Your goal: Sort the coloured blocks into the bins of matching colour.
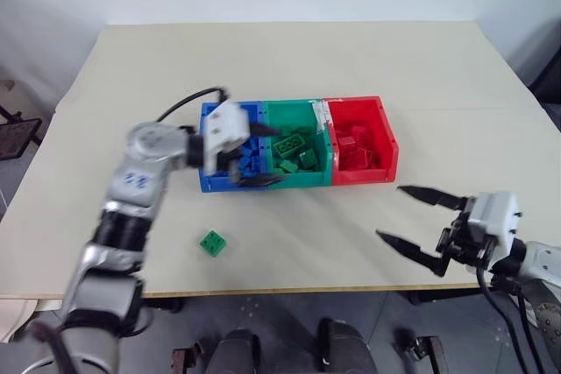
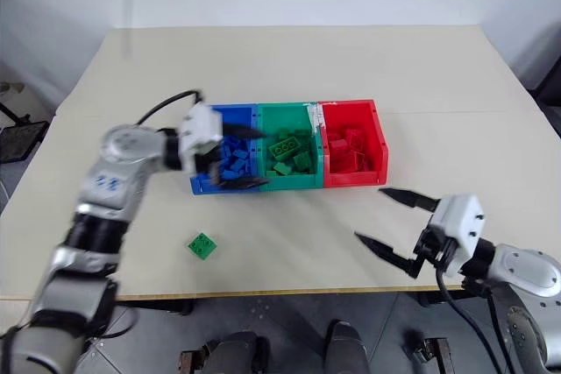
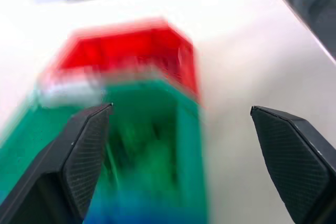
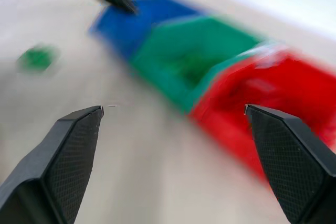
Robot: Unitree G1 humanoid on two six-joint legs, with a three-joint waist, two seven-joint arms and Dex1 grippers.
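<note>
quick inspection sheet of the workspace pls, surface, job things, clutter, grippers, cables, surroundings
surface: beige table, mostly bare
job's things: blue bin, green bin and red bin joined in a row, each holding blocks of its own colour; one green block loose on the table near the front edge
clutter: nothing seen
grippers: left gripper open over the blue bin, holding nothing; right gripper open, above the table near the red bin
cables: black cable looping off the left wrist
surroundings: pale wall behind, grey floor

Open table [image 1: 289,59] behind the bins [image 1: 298,142] and well to their right; in front, bare but for one green block [image 1: 212,243]. Above the blue bin, blocked by left gripper [image 1: 254,157].
</note>
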